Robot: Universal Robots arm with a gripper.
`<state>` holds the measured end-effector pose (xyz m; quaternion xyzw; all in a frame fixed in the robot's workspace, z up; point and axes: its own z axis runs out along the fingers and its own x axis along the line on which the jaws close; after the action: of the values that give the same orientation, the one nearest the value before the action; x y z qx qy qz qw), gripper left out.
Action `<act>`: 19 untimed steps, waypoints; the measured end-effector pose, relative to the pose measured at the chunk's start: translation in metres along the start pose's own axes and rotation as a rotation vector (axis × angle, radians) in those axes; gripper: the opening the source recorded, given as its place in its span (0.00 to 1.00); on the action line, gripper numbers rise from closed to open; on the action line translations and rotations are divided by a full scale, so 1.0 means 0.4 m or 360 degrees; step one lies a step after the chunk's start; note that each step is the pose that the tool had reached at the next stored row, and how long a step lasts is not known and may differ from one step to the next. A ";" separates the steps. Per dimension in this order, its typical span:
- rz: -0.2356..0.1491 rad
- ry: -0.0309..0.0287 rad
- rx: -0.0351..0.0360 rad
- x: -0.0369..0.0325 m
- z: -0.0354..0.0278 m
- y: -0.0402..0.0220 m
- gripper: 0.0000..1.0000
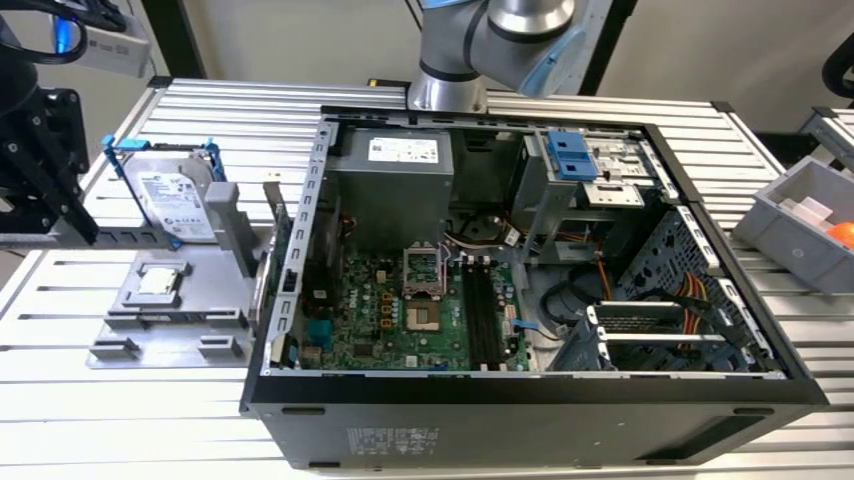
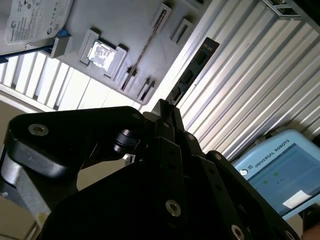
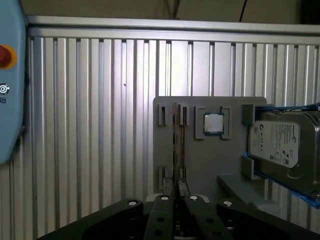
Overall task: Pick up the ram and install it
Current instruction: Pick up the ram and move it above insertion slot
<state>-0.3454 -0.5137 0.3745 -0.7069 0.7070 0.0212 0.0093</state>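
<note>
Where the black, screw-studded links of the hand (image 3: 175, 192) come together, they pinch the ram (image 2: 192, 70). It is a thin, flat, dark stick with small rectangular chips and a label near its free end. It juts from the hand's tips and hangs clear above the worktop (image 3: 90, 125), close by the tray (image 3: 210, 155). That tray is a flat slab of matte grey plastic with raised bracket pairs. A small square silver chip (image 3: 213, 123) sits in a frame at its middle. Just beside the chip, a silver hard drive (image 3: 280, 142) with a white label rests in a blue bracket. The worktop is ribbed aluminium, its slats running in straight bright lines. A smooth pale-blue pendant (image 3: 10, 75) with a red button lies well apart from the tray. In the exterior view, an open black metal case (image 1: 534, 400) stands just beside the tray, on the exterior view's right of it. It holds a green motherboard (image 1: 387, 310) with long black memory slots (image 1: 483, 315). Behind it rises the arm's (image 1: 494, 40) rounded silver joint.
</note>
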 end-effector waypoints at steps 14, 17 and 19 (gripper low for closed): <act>0.0000 0.00004 0.0000 0.000 -0.005 -0.018 0.00; 0.0000 0.00004 0.0000 0.000 -0.005 -0.029 0.00; -0.0001 0.00003 0.0000 0.000 -0.005 -0.036 0.00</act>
<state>-0.3309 -0.5137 0.3762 -0.7070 0.7068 0.0212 0.0092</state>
